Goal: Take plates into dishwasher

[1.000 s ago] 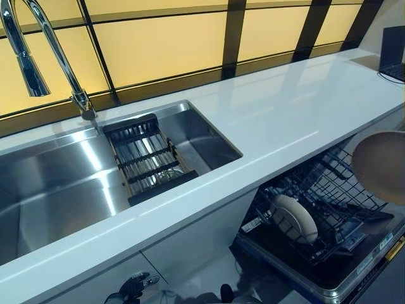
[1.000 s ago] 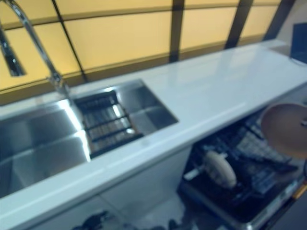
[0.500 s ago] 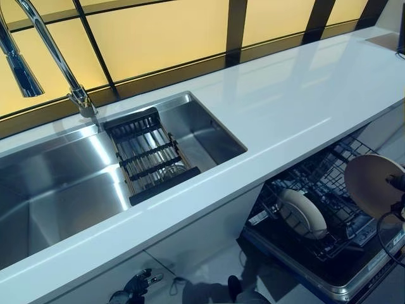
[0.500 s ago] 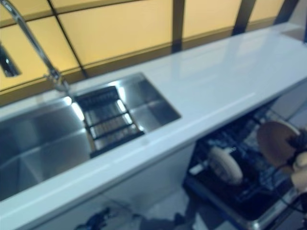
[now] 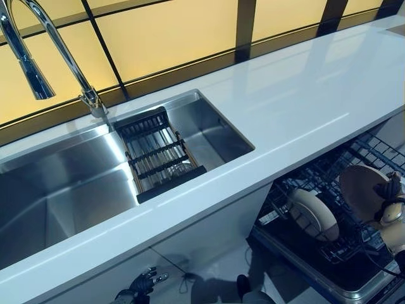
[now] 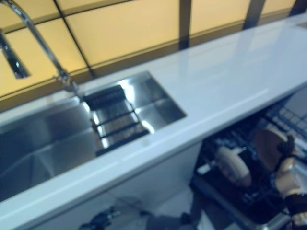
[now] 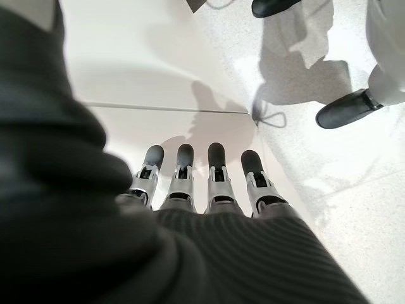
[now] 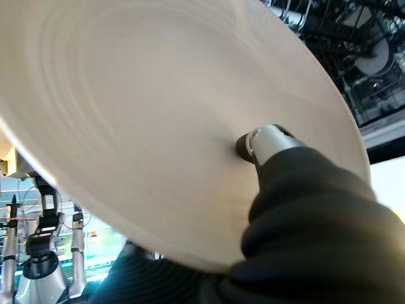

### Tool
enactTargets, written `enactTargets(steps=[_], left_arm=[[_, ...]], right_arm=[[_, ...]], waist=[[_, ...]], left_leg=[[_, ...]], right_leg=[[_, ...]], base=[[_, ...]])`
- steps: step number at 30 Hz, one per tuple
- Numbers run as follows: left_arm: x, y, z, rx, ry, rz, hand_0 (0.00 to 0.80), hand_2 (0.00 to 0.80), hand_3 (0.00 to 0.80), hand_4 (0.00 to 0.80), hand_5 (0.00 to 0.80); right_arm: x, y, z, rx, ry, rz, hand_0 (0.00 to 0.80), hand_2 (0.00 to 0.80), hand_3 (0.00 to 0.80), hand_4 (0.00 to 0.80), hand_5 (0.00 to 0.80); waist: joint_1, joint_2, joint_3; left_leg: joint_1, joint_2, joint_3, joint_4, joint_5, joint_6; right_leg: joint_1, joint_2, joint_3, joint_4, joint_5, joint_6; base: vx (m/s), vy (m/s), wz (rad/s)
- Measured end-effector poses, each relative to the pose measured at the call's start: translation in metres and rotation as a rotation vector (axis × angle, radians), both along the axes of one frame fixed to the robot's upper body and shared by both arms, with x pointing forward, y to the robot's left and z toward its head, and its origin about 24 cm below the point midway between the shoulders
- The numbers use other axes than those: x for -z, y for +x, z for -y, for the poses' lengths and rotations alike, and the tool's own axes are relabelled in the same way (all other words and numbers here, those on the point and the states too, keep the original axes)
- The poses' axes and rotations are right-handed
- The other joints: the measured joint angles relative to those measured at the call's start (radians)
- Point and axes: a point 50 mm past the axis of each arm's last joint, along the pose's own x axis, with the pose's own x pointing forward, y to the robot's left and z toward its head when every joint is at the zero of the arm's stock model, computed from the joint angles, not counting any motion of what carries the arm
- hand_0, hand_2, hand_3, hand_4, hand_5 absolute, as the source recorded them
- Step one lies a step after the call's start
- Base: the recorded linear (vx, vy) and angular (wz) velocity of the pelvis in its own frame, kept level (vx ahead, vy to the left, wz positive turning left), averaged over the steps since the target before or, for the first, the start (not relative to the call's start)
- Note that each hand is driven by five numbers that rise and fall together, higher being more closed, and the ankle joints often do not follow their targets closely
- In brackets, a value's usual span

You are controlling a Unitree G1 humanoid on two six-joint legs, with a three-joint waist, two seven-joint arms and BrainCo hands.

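Beige plate [image 5: 362, 190] gripped in the right hand [image 5: 387, 193], thumb pressed on its face, held upright just above the open dishwasher rack [image 5: 373, 152], not yet slotted beside the one plate already racked [image 5: 314, 214]; left hand [image 7: 202, 180] idle by the floor, fingers straight and empty.

I see 2 plates at the open dishwasher [image 5: 329, 272], low on the right under the white desk [image 5: 304, 107]. The beige plate [image 5: 362, 190] is held on edge above the wire rack [image 5: 373, 155], its face turned toward me, my right hand [image 5: 387, 193] pinching its right rim with a thumb pressed on the surface. The cream plate [image 5: 314, 214] stands tilted in the rack, just left of the held one.
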Motion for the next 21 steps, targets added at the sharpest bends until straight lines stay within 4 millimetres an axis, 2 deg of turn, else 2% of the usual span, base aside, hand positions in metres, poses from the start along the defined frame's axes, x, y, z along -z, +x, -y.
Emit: enactTargets(steps=[5, 10, 14, 21], left_arm=[[-0.001, 0.002, 0.002, 0.004, -0.007, 0.006, 0.000, 0.000, 0.000, 0.000, 0.000], [-0.004, 0.010, 0.004, 0.016, -0.018, 0.042, 0.000, 0.000, 0.000, 0.000, 0.000], [-0.004, 0.010, 0.005, 0.018, -0.020, 0.041, 0.000, 0.000, 0.000, 0.000, 0.000], [-0.007, 0.015, 0.012, 0.038, -0.044, 0.063, 0.000, 0.000, 0.000, 0.000, 0.000]], right_arm=[[-0.001, 0.008, -0.007, -0.017, -0.028, -0.011, 0.800, 0.800, 0.800, 0.800, 0.800], [0.002, 0.007, -0.004, 0.003, -0.028, -0.031, 0.800, 0.800, 0.800, 0.800, 0.800], [0.000, 0.014, -0.008, -0.004, -0.029, -0.039, 0.800, 0.800, 0.800, 0.800, 0.800], [0.000, 0.021, -0.008, -0.007, -0.038, -0.113, 0.800, 0.800, 0.800, 0.800, 0.800]], waist=[[0.002, 0.018, 0.009], [0.028, 0.043, 0.011], [0.037, 0.057, 0.013], [0.048, 0.101, 0.022]], left_leg=[[-0.002, 0.001, -0.004, 0.002, 0.000, 0.000], [-0.007, 0.000, -0.011, 0.003, 0.001, 0.001], [-0.017, -0.001, -0.019, 0.003, 0.004, 0.004], [-0.052, -0.007, -0.030, 0.004, 0.009, 0.007]], right_leg=[[0.001, 0.000, -0.004, 0.000, -0.001, -0.001], [0.000, -0.002, -0.010, 0.000, -0.002, -0.001], [-0.006, -0.005, -0.018, 0.000, -0.002, -0.001], [-0.035, -0.013, -0.027, 0.000, -0.002, 0.001]], base=[[-0.002, -0.004, 0.01], [-0.009, -0.004, 0.03], [-0.042, 0.004, 0.06], [-0.054, 0.018, 0.04]])
